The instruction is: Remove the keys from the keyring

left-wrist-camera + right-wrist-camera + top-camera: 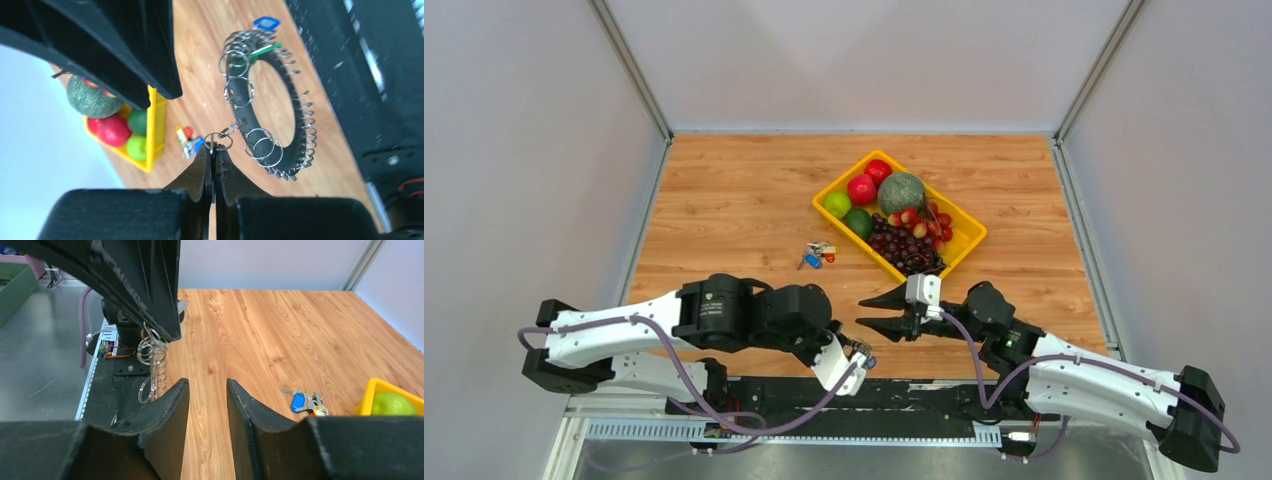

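My left gripper (213,149) is shut on a small silver split ring (218,141) that links to the large keyring (292,107). The keyring hangs above the table's near edge, fringed with silver coils and loose rings. A green-capped key (265,50) and a blue-capped key (266,22) sit together at its far end. In the top view the left gripper (859,352) is at the near edge. My right gripper (876,312) is open and empty, just beside it. In the right wrist view its jaws (207,385) stand apart, with the keyring (150,355) to their left.
A small loose bunch of keys with blue and red caps (816,254) lies mid-table and also shows in the right wrist view (305,402). A yellow tray (967,237) of fruit stands behind it. Grey walls enclose the table on three sides.
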You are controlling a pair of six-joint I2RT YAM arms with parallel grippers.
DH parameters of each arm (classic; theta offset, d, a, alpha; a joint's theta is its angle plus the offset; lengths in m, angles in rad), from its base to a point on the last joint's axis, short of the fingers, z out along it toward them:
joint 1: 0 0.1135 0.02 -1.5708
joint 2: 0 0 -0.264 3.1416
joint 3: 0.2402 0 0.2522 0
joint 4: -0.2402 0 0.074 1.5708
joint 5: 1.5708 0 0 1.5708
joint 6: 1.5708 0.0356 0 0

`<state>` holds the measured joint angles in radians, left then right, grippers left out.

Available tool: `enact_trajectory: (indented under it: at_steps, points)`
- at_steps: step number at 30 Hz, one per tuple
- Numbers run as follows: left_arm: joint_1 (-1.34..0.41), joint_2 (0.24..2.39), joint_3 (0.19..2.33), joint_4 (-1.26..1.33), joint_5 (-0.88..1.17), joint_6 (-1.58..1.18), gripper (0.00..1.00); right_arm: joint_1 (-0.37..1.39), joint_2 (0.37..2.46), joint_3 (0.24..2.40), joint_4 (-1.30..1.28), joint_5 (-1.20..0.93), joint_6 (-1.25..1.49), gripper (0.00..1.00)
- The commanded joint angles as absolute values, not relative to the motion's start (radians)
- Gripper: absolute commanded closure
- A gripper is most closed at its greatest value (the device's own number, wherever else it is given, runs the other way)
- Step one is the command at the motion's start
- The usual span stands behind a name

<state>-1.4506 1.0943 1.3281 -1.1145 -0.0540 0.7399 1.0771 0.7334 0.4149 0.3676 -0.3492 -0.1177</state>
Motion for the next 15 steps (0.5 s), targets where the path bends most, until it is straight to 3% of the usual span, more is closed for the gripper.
enact_trajectory:
  at_steps: [1, 8, 15]
  points:
    - [-1.522, 1.104, 1.315, -1.155, -0.359, 0.870, 1.00, 1.080, 0.755, 0.469, 0.452, -0.371, -0.128, 0.61]
    - [-1.551, 1.022, 1.193, -1.005, -0.468, 1.035, 1.00, 1.080, 0.811, 0.486, 0.477, -0.425, -0.105, 0.61]
    - [-1.557, 0.948, 1.147, -0.911, -0.436, 1.111, 1.00, 1.080, 0.876, 0.512, 0.496, -0.447, -0.100, 0.61]
